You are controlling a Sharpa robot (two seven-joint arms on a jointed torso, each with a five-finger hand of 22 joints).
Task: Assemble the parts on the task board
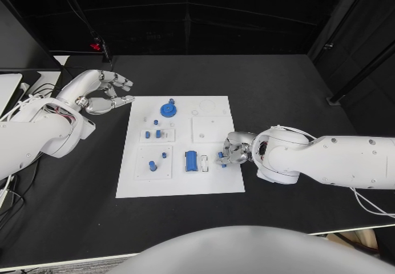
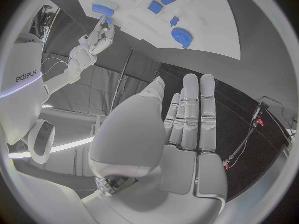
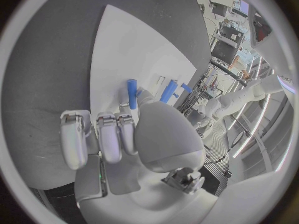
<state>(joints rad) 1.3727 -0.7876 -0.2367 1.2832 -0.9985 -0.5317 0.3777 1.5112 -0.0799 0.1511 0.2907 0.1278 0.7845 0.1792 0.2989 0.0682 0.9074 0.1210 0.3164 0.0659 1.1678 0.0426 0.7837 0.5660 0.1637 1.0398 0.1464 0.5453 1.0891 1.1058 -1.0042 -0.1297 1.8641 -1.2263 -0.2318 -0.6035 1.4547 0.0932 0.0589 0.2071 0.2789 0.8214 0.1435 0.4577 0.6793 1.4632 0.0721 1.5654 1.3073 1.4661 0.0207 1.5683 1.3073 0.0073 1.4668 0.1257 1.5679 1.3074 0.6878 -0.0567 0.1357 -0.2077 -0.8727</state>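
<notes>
The white task board [image 1: 210,180] lies in the middle of the black table. On it are a blue gear [image 1: 169,108], a blue block [image 1: 191,160] and several small blue pegs [image 1: 153,165]. My right hand [image 1: 233,149] is over the board's right side, just right of the block, and pinches a small blue peg [image 1: 221,155] in its fingertips. The right wrist view shows that peg [image 3: 132,93] at the curled fingers, over the board [image 3: 124,45]. My left hand [image 1: 103,91] hovers off the board's upper left corner with its fingers [image 2: 193,114] apart and nothing in them.
A cable with a red light [image 1: 97,47] hangs at the table's far left. Pale equipment [image 1: 10,91] stands beyond the left edge. Bare black table [image 1: 271,80] lies right of and behind the board.
</notes>
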